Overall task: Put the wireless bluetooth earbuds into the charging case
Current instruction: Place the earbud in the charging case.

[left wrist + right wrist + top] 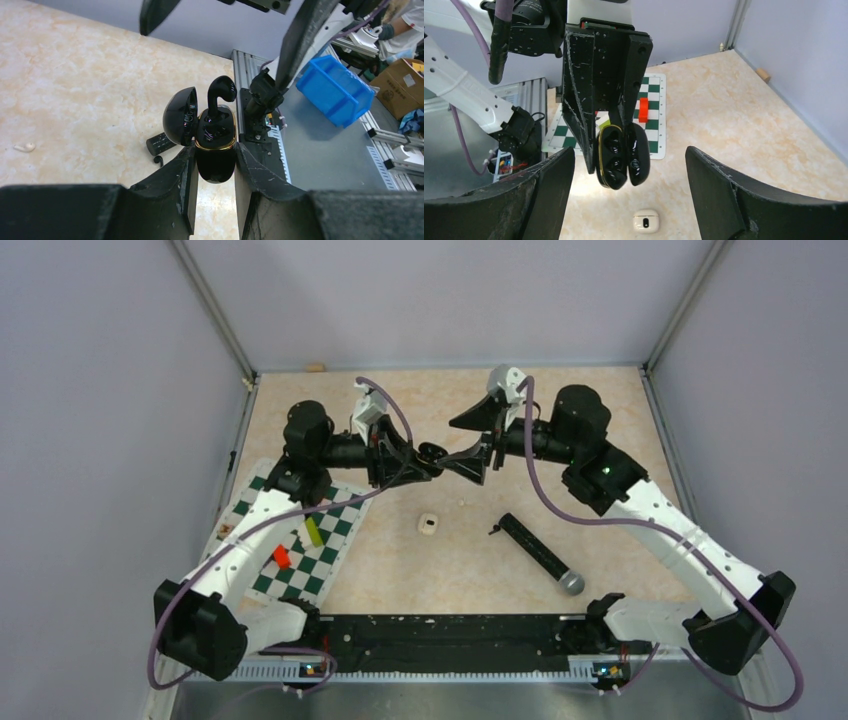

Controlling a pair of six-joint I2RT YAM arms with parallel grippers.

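**One black case held in the air, one dark earbud standing in it**

The left end effector is closed on the black charging case and holds it above the counter, near the middle. The lid of the case is open to the side. One dark earbud stands in the case, and its round head rises above the gold rim. Whether a second earbud sits in the other hollow cannot be told.

The right end effector faces the case from the other side. Its two fingers are spread wide, they hold nothing and do not touch the case.

On the counter there are few things. One small white case lies below the held one. One tiny whitish bit lies just beside it, to the right. One black microphone lies at an angle further right. One checkered mat lies on the left side and carries a few blocks, among them one red block and one yellow-green block. One blue bin stands off the counter.
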